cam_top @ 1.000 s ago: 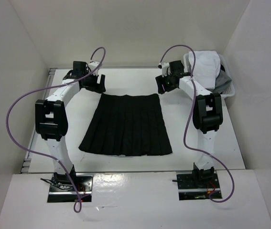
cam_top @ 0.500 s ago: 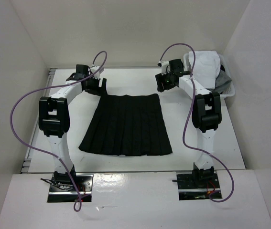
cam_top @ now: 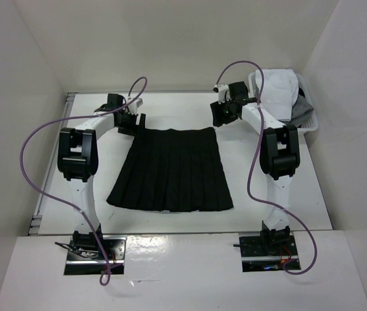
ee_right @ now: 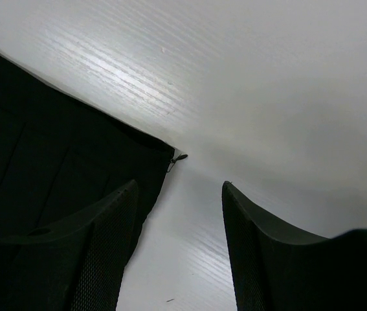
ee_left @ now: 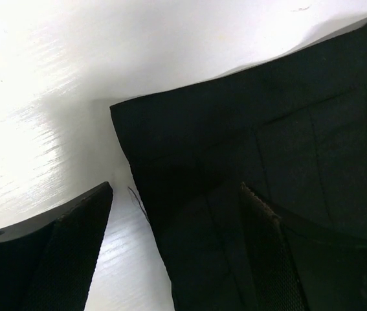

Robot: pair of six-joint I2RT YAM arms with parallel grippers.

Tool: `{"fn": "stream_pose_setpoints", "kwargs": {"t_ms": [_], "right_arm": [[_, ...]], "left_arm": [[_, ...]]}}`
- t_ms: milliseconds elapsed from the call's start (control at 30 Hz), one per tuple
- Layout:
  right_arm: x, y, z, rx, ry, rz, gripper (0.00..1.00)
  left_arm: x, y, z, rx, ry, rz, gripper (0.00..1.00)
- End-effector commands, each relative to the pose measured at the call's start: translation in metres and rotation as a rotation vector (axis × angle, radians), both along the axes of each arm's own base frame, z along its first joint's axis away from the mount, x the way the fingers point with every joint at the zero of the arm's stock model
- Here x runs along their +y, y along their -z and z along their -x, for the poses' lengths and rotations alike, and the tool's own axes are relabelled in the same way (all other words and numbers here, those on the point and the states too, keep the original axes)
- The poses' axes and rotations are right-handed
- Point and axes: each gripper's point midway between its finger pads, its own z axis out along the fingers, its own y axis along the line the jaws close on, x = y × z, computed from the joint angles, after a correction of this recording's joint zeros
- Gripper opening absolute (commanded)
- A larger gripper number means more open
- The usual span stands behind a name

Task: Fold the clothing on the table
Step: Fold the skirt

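The clothing, a black pleated skirt (cam_top: 173, 170), lies flat on the white table (cam_top: 241, 194) with its narrower waistband at the far side. My left gripper (cam_top: 131, 122) hangs low over the waistband's left corner. In the left wrist view that gripper (ee_left: 177, 188) is open and the skirt's corner (ee_left: 189, 149) lies on the table between the jaws. My right gripper (cam_top: 222, 114) sits at the waistband's right corner. In the right wrist view it (ee_right: 180, 184) is open; one finger (ee_right: 105, 246) is over the skirt's edge (ee_right: 54, 149), bare table lies between the jaws, and a zipper pull (ee_right: 180, 156) pokes out.
A white plastic basket (cam_top: 307, 126) holding white and grey garments stands at the back right, close behind the right arm. A metal rail (cam_top: 66, 107) runs along the table's left edge. White walls enclose the left, back and right sides. Purple cables loop above both arms.
The left arm's elbow has swung back and its gripper has edged in toward the waistband's left corner. The right gripper has barely moved, its jaws a little narrower.
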Motion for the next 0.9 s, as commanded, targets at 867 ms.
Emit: {"fn": "stream_pose_setpoints", "kwargs": {"t_ms": [867], "right_arm": [[0.017, 0.038, 0.008, 0.094, -0.035, -0.04, 0.56]], "left_arm": [[0.001, 0.0, -0.016, -0.013, 0.002, 0.028, 0.53]]}}
